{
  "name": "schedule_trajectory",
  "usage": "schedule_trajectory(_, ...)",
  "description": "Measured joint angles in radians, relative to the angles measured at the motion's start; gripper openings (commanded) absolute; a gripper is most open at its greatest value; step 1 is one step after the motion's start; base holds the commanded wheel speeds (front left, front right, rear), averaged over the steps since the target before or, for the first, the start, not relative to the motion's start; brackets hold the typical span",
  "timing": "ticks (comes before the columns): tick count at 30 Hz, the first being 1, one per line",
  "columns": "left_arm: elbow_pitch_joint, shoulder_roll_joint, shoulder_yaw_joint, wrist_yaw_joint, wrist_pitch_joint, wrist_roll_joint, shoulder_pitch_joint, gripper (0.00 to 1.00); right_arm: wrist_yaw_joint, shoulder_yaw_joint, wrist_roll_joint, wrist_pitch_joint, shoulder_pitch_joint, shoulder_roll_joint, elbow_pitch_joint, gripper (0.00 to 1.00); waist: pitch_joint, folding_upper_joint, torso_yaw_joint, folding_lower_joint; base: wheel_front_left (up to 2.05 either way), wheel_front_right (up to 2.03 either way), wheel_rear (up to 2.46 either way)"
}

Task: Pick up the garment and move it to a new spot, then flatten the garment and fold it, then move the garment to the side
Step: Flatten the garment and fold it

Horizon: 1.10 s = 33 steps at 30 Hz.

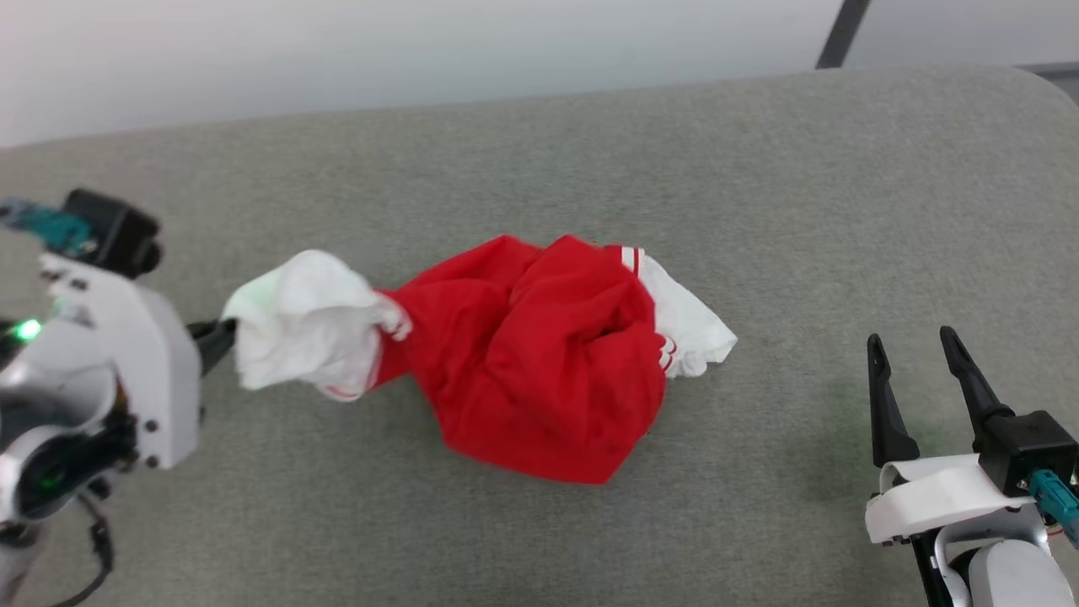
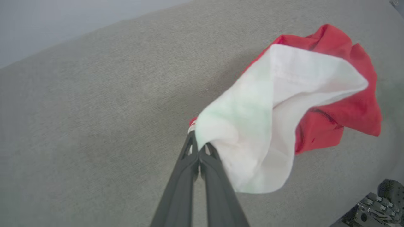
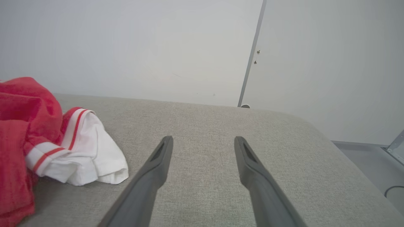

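Note:
The garment lies crumpled in the middle of the grey surface, red with white sleeves and red-and-white striped trim. My left gripper is shut on the white sleeve at the garment's left end, which is lifted and drawn out toward the left. In the left wrist view the closed fingertips pinch the white sleeve, with the rest of the garment trailing behind. My right gripper stands open at the lower right, apart from the garment. Its wrist view shows the gripper with nothing between its fingers and the garment at the left.
The grey padded surface spreads all around the garment, with its far edge against a pale wall. A rounded corner of the surface and bare floor lie to the right in the right wrist view.

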Motion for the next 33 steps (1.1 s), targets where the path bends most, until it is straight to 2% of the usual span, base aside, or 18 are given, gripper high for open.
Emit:
schedule_trajectory(9,0.076,0.062,0.076,0.043,-0.094,-0.015,0.179,0.00,0.000,0.002,-0.001,-0.002,0.004,-0.006,0.002,1.00,-0.025,0.0000,0.046,0.0000,0.00,0.00,0.00)
schedule_trajectory(13,0.149,0.062,0.086,0.028,-0.140,-0.019,0.227,0.00,0.000,0.005,0.000,-0.002,0.005,-0.010,0.005,1.00,-0.032,0.0000,0.051,0.0000,0.00,0.00,0.00)
schedule_trajectory(21,0.270,0.018,0.064,-0.012,-0.193,-0.019,0.238,0.02,0.000,0.020,0.001,-0.002,0.004,-0.012,0.016,1.00,-0.042,0.0000,0.049,0.0000,0.00,0.00,0.00)
schedule_trajectory(24,0.302,0.005,0.054,-0.018,-0.197,-0.013,0.237,0.44,0.000,0.020,0.002,-0.002,0.005,-0.015,0.020,1.00,-0.051,0.0000,0.050,0.0000,0.00,0.00,0.00)
schedule_trajectory(26,0.309,-0.006,0.051,-0.019,-0.198,-0.016,0.237,0.98,0.000,0.020,0.002,0.002,0.008,-0.015,0.020,1.00,-0.059,0.0000,0.052,0.0000,0.00,0.00,0.00)
schedule_trajectory(33,0.277,-0.013,0.050,-0.013,-0.204,-0.025,0.242,1.00,0.000,0.026,0.003,0.019,0.031,-0.029,0.013,1.00,-0.096,0.0000,0.071,0.0000,0.00,0.00,0.00)
